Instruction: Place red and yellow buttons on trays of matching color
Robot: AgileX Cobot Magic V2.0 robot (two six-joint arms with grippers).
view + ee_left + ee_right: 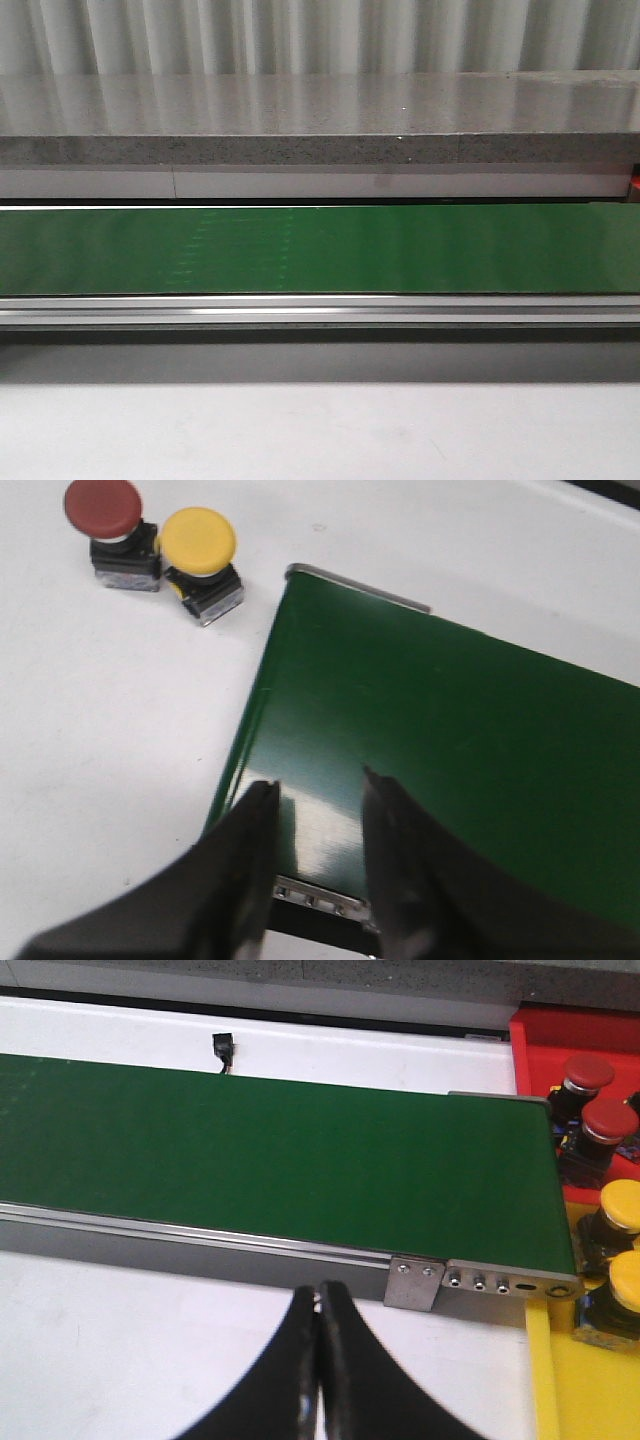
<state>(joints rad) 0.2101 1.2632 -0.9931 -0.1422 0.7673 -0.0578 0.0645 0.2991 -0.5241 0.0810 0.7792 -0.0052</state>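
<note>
The left hand point(318, 790) hung parted and empty over the end of the green conveyor belt point(450, 740). Just beyond that end, a red mushroom-head button point(105, 510) and a yellow mushroom-head button point(198, 542) stood touching on the white counter point(100, 730). The right hand point(319, 1300) was closed on nothing, near the belt's other end, where two red buttons point(600, 1120) sat in the red plastic tray point(540, 1050) and two yellow buttons point(625, 1205) in the yellow plastic tray point(560, 1390).

Both the left gripper point(318, 790) and the right gripper point(318, 1295) have matte black fingers tapering to narrow tips.
</note>
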